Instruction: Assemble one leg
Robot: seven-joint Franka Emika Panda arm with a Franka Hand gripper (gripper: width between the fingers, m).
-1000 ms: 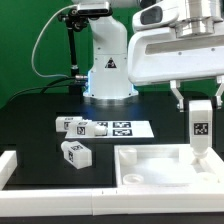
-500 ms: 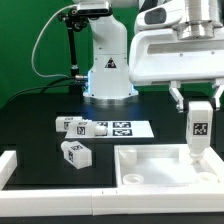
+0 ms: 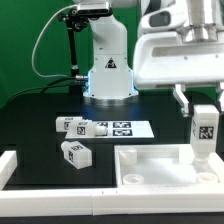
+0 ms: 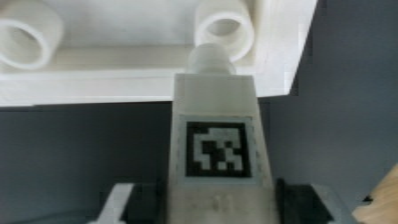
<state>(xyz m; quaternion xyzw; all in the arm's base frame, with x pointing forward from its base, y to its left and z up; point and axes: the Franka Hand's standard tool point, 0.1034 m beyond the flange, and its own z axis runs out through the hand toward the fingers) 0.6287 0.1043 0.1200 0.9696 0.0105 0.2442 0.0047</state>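
The gripper [image 3: 202,106] grips a small white tagged block leg [image 3: 204,135] upright over the flat white square panel [image 3: 150,166] by the counter's [image 3: 40,118] front edge.

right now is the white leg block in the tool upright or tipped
Upright: the small white tagged leg block hangs vertical in the tool, narrow end down over the large flat white panel.
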